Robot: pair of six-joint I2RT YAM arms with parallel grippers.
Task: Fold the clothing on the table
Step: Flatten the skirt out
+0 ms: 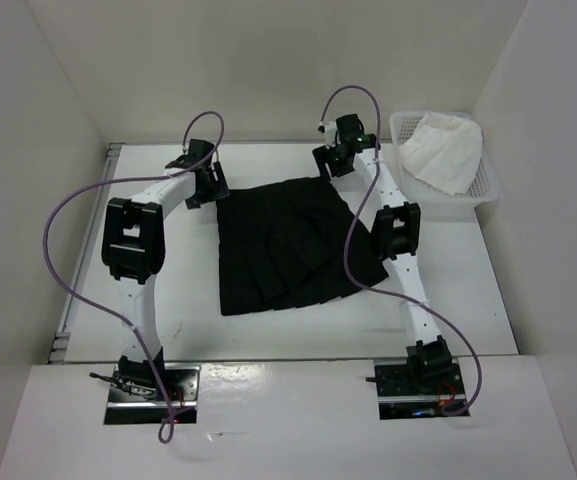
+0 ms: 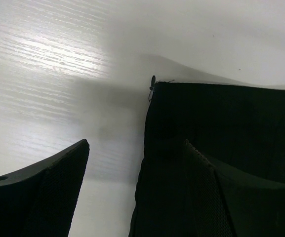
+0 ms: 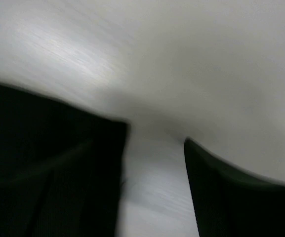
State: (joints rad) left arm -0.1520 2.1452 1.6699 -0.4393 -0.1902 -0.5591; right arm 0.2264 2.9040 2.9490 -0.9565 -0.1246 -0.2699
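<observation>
Skirt (image 1: 288, 245) lay spread flat mid tabletop (image 1: 168, 300), black pleats up. No fold was made yet as far as I could judge, so the whole job was left. My left hand (image 1: 204, 186) and right hand (image 1: 334, 160) sat at its two far corners, both with fingers wide apart, straddling its edge, nothing pinched. No brand, label or writing was readable anywhere.
</observation>
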